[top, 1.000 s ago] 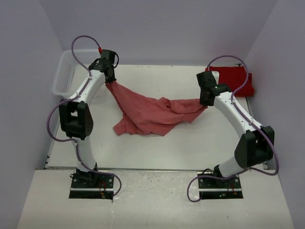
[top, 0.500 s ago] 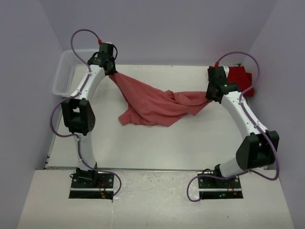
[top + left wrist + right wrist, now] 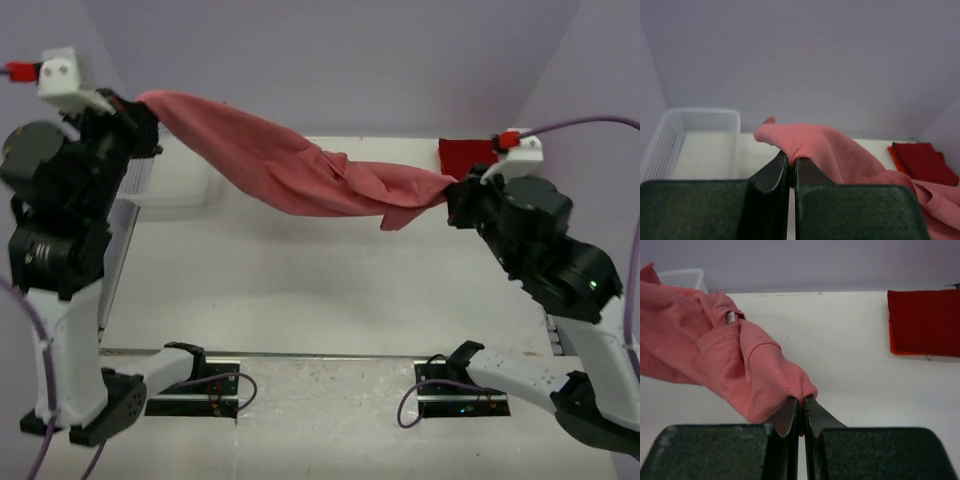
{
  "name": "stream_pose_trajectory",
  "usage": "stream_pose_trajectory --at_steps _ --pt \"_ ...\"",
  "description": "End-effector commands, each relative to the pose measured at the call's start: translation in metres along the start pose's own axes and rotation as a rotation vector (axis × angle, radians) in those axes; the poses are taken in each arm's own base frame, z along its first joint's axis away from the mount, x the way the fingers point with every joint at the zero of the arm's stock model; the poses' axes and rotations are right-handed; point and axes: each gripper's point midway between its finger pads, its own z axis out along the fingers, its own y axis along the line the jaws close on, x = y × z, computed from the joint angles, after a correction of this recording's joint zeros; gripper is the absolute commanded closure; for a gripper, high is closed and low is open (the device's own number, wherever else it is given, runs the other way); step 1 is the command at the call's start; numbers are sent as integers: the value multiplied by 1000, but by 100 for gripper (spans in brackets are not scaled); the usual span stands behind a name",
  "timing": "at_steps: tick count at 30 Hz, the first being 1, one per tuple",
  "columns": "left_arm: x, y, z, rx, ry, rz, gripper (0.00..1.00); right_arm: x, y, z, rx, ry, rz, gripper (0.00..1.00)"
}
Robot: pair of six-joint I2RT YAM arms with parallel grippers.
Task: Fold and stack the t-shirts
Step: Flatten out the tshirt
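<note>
A faded salmon-red t-shirt (image 3: 300, 165) hangs in the air, stretched between both arms high over the table. My left gripper (image 3: 148, 103) is shut on its left end; in the left wrist view the cloth (image 3: 810, 145) bulges out over the closed gripper (image 3: 791, 159). My right gripper (image 3: 452, 190) is shut on its right end, and the right wrist view shows the twisted shirt (image 3: 735, 360) pinched at the gripper (image 3: 802, 401). Deep red t-shirts, folded (image 3: 468, 154), lie at the back right of the table, also in the wrist views as a folded stack (image 3: 925, 322) (image 3: 924, 162).
A white mesh basket (image 3: 695, 140) stands at the back left of the table, partly hidden behind the left arm (image 3: 60, 200) in the top view. The white table (image 3: 300, 270) lies below the hanging shirt. Purple walls close in the back and sides.
Both arms have risen sharply toward the camera and spread apart, lifting the salmon shirt off the table until it hangs stretched between them. Both grips stay shut.
</note>
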Motion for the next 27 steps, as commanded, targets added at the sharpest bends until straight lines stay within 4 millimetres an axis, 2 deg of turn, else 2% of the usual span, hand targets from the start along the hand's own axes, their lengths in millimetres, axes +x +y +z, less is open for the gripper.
stream_pose_trajectory --at_steps 1,4,5,6,7,8,10,11,13,14,16,17,18,19,20,21,22,23,24,25,27 --pt "-6 -12 -28 89 -69 7 100 -7 -29 -36 80 -41 38 100" --pt "28 -7 10 62 44 18 100 -6 -37 -27 152 -59 18 100" --pt "48 -4 33 52 96 16 100 -7 -42 -21 199 -72 21 100" --pt "62 -7 47 70 129 11 100 -6 -41 -14 216 -69 18 100" --pt "78 -5 63 62 157 8 100 -1 -38 3 241 -38 0 100" --pt "106 0 88 43 225 6 100 4 -48 14 299 -17 2 100" --pt "136 8 115 8 287 11 100 20 -53 39 339 42 10 100" --pt "174 18 139 -32 380 21 100 45 -65 63 407 112 -10 100" --pt "209 24 158 -54 457 31 100 68 -66 95 397 147 -14 100" --pt "245 36 174 -103 520 48 100 101 -75 117 431 234 -31 100" --pt "291 51 188 -152 595 70 100 130 -73 142 423 289 -43 100" --pt "331 61 196 -182 673 73 100 147 -74 151 433 334 -48 100" --pt "359 67 197 -189 711 76 100 169 -76 164 454 388 -63 98" --pt "377 72 199 -202 736 82 100 179 -69 175 418 401 -58 90" --pt "407 82 198 -238 794 88 100 192 -72 179 427 426 -69 82" --pt "424 88 195 -268 812 100 100 202 -75 184 449 445 -73 58" --pt "431 98 194 -310 812 123 96 204 -75 187 451 444 -76 45" --pt "437 101 192 -323 817 135 89 203 -74 188 448 443 -81 27" --pt "441 104 188 -338 812 138 86 198 -74 188 451 434 -82 26" --pt "434 108 185 -372 788 144 84 194 -75 186 454 427 -84 25" --pt "403 100 178 -375 683 128 59 180 -74 181 457 394 -85 21"
